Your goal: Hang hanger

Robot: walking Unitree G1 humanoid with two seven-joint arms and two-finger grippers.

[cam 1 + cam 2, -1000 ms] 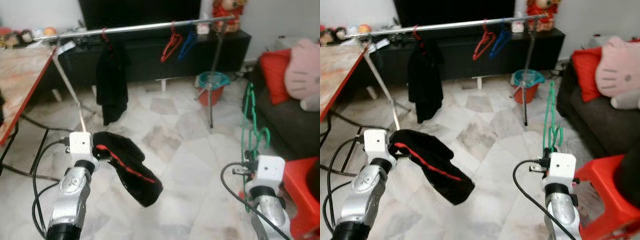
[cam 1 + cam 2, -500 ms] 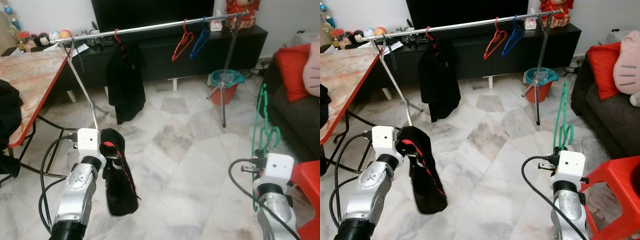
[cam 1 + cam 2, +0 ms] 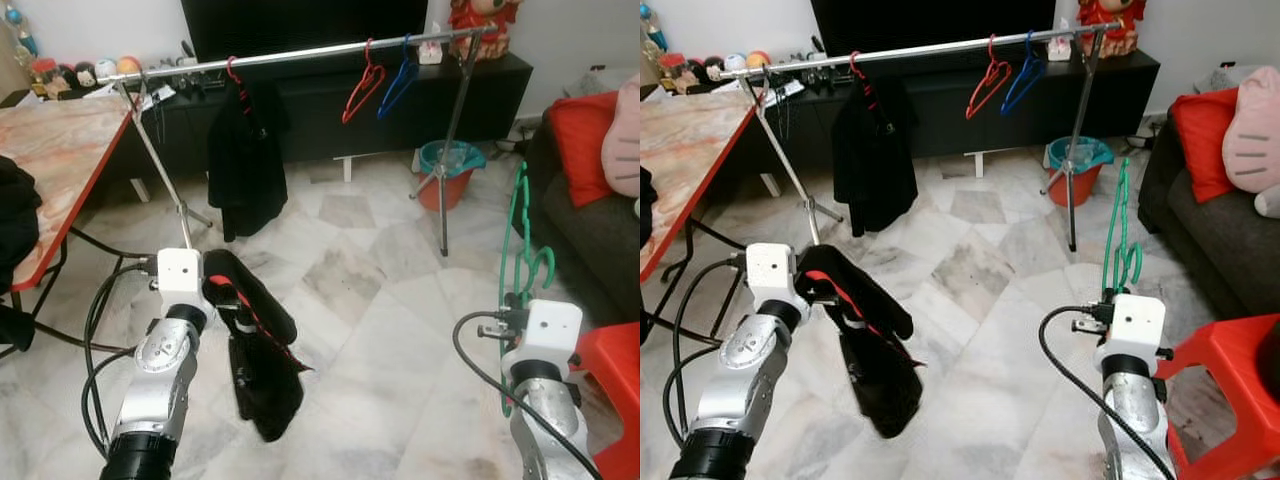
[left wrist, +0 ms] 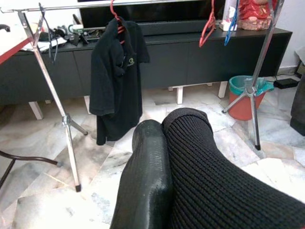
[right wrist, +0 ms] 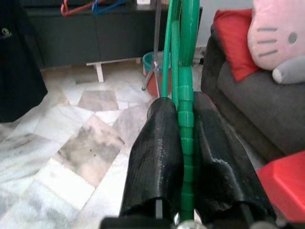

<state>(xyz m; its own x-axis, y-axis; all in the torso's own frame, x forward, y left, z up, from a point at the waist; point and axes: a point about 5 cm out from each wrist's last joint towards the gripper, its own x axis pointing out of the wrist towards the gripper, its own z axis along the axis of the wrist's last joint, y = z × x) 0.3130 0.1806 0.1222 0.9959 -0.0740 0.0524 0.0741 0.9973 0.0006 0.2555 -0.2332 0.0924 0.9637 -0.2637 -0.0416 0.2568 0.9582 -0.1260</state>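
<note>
Marble floor before a far rail carrying a shirt and two spare hangers: right gripper clamps the green hanger upright, presumably ready for hooking, left gripper grips a dangling black garment, and the bucket's contents are indiscernible.

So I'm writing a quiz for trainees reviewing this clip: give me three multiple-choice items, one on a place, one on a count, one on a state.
1. Where does the black shirt hang?
A. On the rail
B. On the sofa
C. On the stool

2. How many bare hangers are on the rail?
A. None
B. Two
C. Five

3. What does the right gripper hold?
A. Nothing
B. A cushion
C. The green hanger

Answers:
1. A, it hangs from the rail by a red hook.
2. B, the red hanger and the blue hanger.
3. C, the fingers clamp its green bar.
</note>
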